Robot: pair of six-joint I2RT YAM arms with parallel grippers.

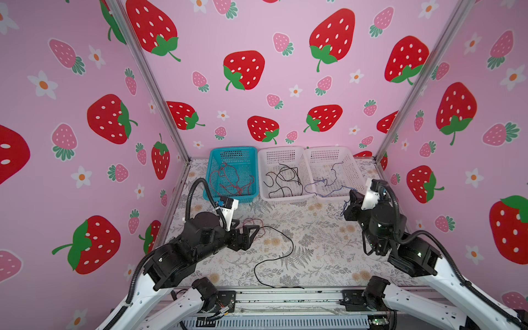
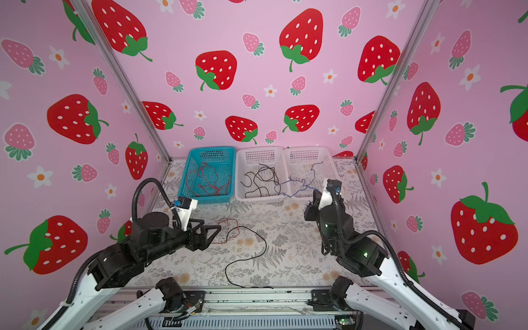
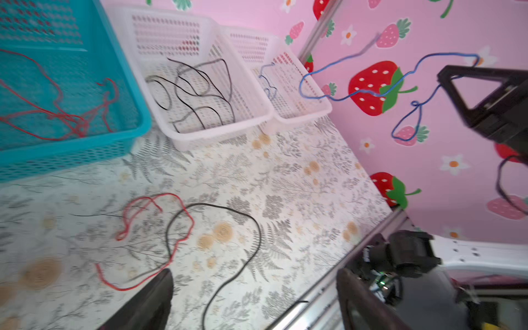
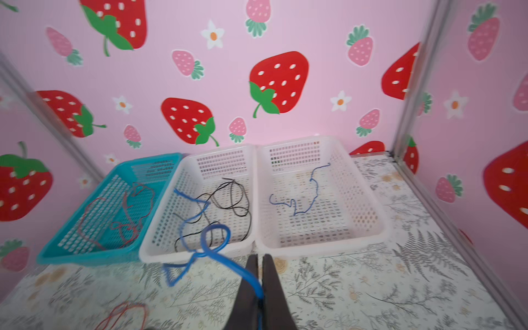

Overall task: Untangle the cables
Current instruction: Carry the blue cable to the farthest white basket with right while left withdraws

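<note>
**A:** Pink walls printed with strawberries enclose a floral tabletop (image 1: 314, 243). At the back stand three baskets. The blue basket (image 1: 228, 198) holds red strands (image 1: 228, 177), the middle white basket (image 1: 285, 197) holds black strands (image 1: 283, 177), and the right white basket (image 1: 351, 168) holds a blue strand (image 4: 303, 200).

**B:** What lies loose?

**A:** A red cable (image 3: 183, 208) and a black cable (image 3: 257, 225) lie crossed on the table in front of the left gripper (image 1: 248, 225). Its jaws stand wide apart and hold nothing. The red cable runs well below the fingers, and they do not touch.

**B:** And the other arm?

**A:** The right gripper (image 4: 259, 258) is pinched fully together on a blue cable (image 4: 217, 231). The cable hangs in loops in the air, mostly near the front of the right white basket.

**B:** How should that step go?

**A:** The cable probably belongs in the right white basket. The gripper should keep the trailing loops clear of the rim and the black strands. Then it can carry the cable across and let go over the mesh floor. Wire this thin and slack is likely to snag.
</note>
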